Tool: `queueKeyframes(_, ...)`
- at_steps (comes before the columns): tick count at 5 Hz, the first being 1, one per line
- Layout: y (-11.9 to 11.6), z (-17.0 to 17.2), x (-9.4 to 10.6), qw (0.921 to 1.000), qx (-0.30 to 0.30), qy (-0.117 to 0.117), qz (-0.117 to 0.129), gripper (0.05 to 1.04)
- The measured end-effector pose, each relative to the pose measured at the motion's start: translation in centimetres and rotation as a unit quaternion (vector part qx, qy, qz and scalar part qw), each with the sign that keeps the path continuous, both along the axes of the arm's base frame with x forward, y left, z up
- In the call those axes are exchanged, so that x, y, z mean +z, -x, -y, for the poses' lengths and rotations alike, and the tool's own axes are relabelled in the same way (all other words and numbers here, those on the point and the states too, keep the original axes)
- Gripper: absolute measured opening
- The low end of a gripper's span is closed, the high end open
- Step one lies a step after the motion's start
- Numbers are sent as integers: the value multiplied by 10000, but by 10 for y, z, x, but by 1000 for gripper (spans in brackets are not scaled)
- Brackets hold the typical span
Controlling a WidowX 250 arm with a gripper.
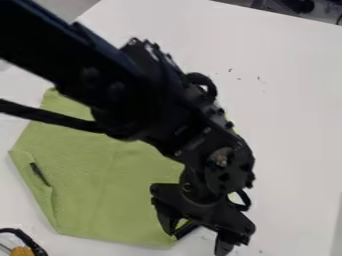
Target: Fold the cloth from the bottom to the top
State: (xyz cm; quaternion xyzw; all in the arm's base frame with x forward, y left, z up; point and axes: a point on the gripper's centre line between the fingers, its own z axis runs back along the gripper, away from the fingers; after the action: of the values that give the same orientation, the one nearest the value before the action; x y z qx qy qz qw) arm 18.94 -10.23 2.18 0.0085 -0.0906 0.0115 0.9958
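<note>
The gripper (198, 238) hangs at the lower middle, its jaws apart. One finger is over the lower right edge of the green cloth, and the other is over the white surface to its right; whether they touch either cannot be told. The green cloth (100, 185) lies mostly flat on the left half, with narrow turned-over flaps along its left side and a dark strip on one of them. Part of its upper and right area is hidden under the arm.
The white table (287, 115) extends to the right of the arm, with small dark specks. An orange and black object (23, 251) sits in the bottom left corner. Dark items (294, 5) stand beyond the table's edge at the top right.
</note>
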Motion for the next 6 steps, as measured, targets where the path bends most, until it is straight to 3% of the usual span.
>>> queueKeyframes(2, -16, 11, -18, 9996, -134, 135, -197, 1001)
queueKeyframes(3, -21, 10, -21, 9992, -149, 209, -307, 957)
queueKeyframes(5, -24, 1, -22, 9988, -33, 329, -364, 562)
queueKeyframes(6, -23, -3, -24, 9991, -111, 248, -337, 383)
